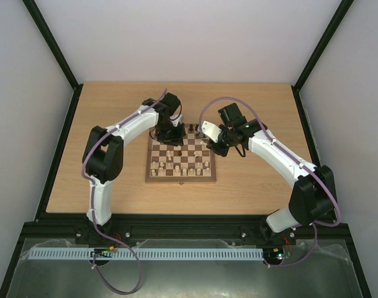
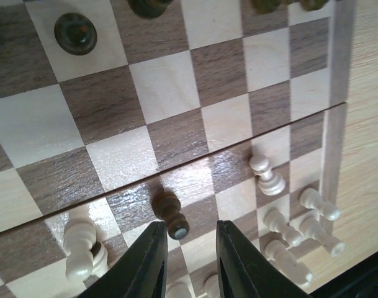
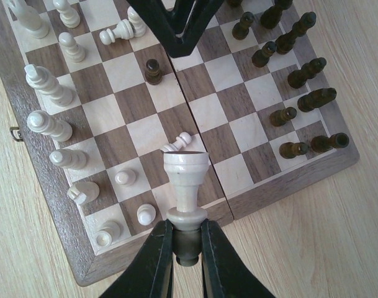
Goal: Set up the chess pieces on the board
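The small square wooden chessboard with dark brown and light tan checks (image 2: 170, 87) fills most of the view. A fold seam crosses it from lower left to upper right. The brown border frame (image 2: 337, 93) runs down the right side, with the light wood tabletop (image 2: 369, 124) beyond it.

The left gripper (image 2: 190, 233) enters at the bottom edge, its black fingers (image 2: 145, 267) narrowly apart. A dark brown turned wooden pawn (image 2: 169, 211) stands at the mouth of the gap, closer to the finger on the view's left; contact cannot be confirmed.

A pale cream wooden pawn (image 2: 267, 177) lies on its side right of the gripper. More cream pieces (image 2: 313, 217) crowd the lower right corner. A round dark piece (image 2: 75, 32) stands near the top edge.
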Controlling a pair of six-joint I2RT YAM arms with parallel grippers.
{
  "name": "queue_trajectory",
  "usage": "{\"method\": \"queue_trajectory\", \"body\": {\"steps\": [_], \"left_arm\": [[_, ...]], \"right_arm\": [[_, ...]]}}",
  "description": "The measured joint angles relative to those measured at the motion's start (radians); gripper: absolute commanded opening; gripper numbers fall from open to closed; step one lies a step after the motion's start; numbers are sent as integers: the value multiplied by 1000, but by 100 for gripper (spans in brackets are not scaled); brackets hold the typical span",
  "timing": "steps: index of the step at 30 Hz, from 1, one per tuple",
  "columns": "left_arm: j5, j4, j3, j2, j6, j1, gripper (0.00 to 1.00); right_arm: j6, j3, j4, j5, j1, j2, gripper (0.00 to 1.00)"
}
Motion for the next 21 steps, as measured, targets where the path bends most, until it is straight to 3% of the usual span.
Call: {"method": "queue_trajectory", "body": {"steps": [4,11,16,21], "left_arm": [[0,32,-35,-59,1,0,24],[-9,195,-230,-256,-13,2,41],[159,515,-502,-478,-119,33,46],[343,790,-623,-507,-251,42,45]], "right_arm": [[3,0,0,-1,0,0,7],[3,12,-10,-5,0,3,7],[3,41,-23,-8,11,9,8],[14,73,-40,-37,31,19,8]]}}
